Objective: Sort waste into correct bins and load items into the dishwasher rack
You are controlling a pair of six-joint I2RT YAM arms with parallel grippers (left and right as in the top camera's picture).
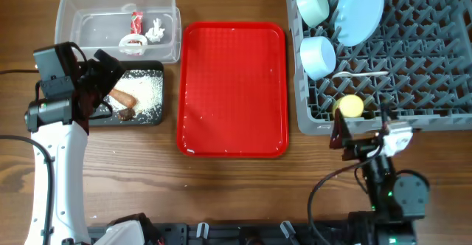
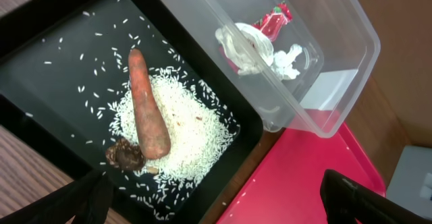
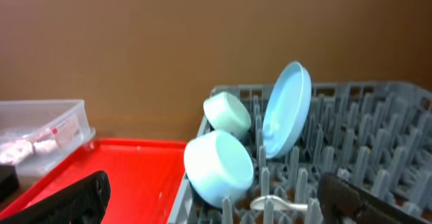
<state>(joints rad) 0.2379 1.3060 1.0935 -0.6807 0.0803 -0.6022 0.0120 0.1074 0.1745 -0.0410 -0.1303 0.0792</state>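
Left gripper (image 2: 216, 187) gapes empty above tapered orange carrot (image 2: 148, 109) in black plastic tray (image 2: 54, 42) (food waste); right gripper (image 3: 214, 187) likewise, facing grey dishwasher rack (image 3: 378, 116).

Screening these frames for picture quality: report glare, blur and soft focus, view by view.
Overhead: sharp except for the motion-blurred right gripper, and evenly lit, with small glints on the rim of the red tray. Left wrist: carrot and rice crisp, pale glare on the wall of the clear bin. Right wrist: soft throughout, the nearer bowl and plate slightly blurred.
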